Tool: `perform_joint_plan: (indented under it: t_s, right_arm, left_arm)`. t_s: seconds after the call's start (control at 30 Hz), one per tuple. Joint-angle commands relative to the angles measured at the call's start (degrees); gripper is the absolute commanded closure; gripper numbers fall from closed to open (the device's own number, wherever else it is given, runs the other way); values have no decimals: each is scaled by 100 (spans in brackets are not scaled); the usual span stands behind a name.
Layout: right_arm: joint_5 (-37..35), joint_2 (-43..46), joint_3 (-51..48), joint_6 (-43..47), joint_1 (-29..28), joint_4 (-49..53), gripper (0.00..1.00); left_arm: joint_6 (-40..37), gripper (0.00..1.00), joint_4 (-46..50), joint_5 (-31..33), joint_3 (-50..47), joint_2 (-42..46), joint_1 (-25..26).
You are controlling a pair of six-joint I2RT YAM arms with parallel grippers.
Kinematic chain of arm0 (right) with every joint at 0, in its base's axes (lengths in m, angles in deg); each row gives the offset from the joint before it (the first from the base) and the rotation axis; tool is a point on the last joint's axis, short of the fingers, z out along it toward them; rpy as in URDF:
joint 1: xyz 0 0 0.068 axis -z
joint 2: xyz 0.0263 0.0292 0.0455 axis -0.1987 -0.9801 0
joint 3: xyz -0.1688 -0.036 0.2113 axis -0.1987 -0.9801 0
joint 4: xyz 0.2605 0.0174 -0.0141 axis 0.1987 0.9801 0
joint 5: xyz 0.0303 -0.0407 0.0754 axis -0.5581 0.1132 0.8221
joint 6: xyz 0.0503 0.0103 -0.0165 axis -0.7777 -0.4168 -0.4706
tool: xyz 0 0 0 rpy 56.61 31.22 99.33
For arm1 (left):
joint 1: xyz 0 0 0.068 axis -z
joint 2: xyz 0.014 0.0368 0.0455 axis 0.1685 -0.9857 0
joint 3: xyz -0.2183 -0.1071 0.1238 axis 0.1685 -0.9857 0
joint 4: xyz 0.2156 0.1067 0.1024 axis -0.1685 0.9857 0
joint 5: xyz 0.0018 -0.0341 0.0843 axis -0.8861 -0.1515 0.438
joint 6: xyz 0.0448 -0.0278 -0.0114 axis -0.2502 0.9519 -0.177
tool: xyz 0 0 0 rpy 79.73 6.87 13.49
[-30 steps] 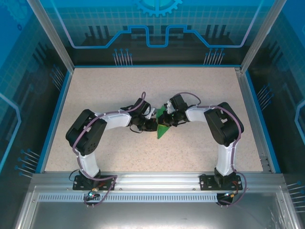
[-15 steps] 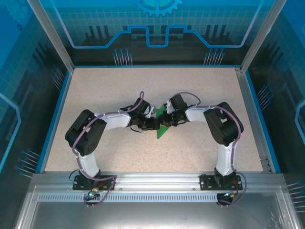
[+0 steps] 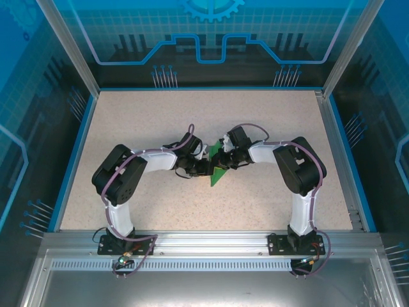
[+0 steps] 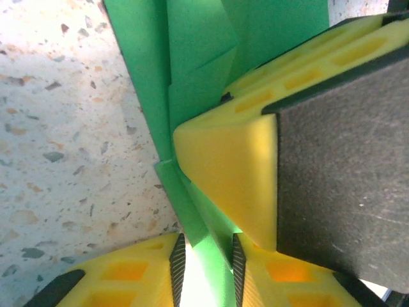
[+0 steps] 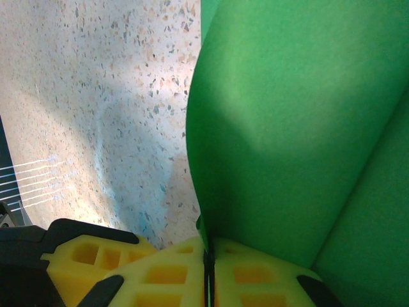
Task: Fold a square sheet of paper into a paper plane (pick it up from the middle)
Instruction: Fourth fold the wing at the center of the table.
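The square sheet of paper (image 3: pixel 218 170) is green and creased into a pointed wedge, held on edge at the table's middle with its tip toward the near side. My right gripper (image 3: pixel 225 158) is shut on its upper part; in the right wrist view the pads of the right gripper (image 5: pixel 206 259) pinch the paper's (image 5: pixel 287 121) edge. My left gripper (image 3: pixel 207 167) meets it from the left. In the left wrist view the left gripper (image 4: pixel 206 265) has its pads a little apart, and a layer of the paper (image 4: pixel 192 70) runs between them, against one pad. The right gripper's yellow finger (image 4: pixel 230 185) presses the folds just beyond.
The speckled tabletop (image 3: pixel 160 121) lies bare around the arms. A blue rim (image 3: pixel 71 160) and metal frame posts bound it on the left, right and back. Both arms' elbows bend outward, the left (image 3: pixel 118 176) and the right (image 3: pixel 300 167).
The left gripper's jaws have parted slightly around the paper. The left arm's elbow has shifted a little to the right. The right gripper and the paper stay put.
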Motion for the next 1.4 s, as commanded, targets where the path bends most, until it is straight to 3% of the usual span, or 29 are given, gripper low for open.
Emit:
perform_joint_plan:
  t_s: [0.0,0.5,1.07,1.37]
  right_arm:
    - [35,-107,-75,16,-99,56,90]
    - [112,-37,-135,-45,-91,-50,89]
    - [215,444,-186,-140,38,-60,74]
    - [36,665,-174,77,247,248,73]
  left_arm:
    - [89,72,-141,-46,170,-209,-4]
    - [39,74,-52,0,409,-383,31]
    - [-326,80,347,370,522,-701,79]
    - [-369,81,378,396,530,-728,82]
